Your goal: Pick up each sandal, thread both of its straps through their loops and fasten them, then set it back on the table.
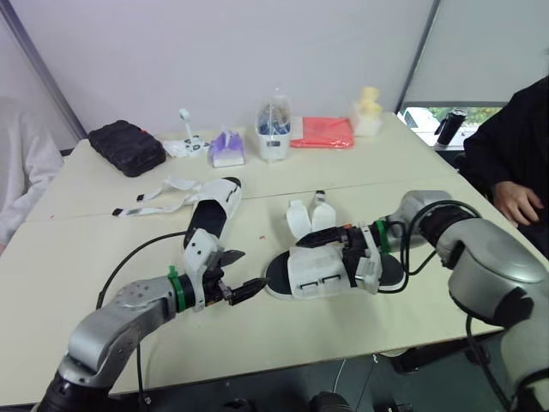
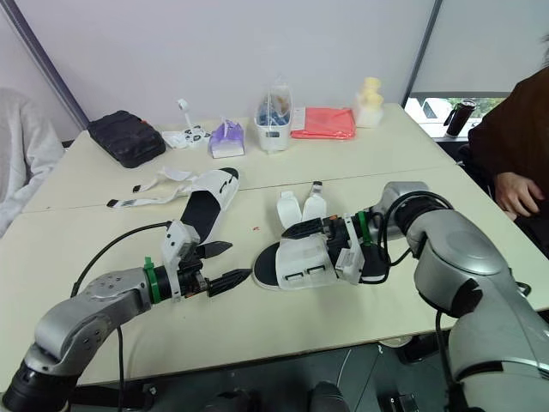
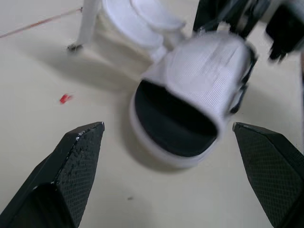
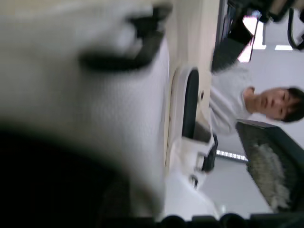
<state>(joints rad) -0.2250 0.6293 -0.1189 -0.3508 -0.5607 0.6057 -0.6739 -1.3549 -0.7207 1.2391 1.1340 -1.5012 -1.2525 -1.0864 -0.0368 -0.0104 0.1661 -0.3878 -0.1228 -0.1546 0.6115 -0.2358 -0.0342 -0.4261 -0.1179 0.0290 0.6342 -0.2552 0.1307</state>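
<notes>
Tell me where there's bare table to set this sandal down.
Widest bare stretch: right middle of the table, between the near sandal and the red folder. Another lies at the left edge, in front of the far sandal and its loose straps. Crowded: the back row from black pouch to yellow figure.

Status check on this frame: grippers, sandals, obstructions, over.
Left gripper open, just off toe end of near sandal. Right gripper at its upper. Far sandal on table, straps loose.
</notes>
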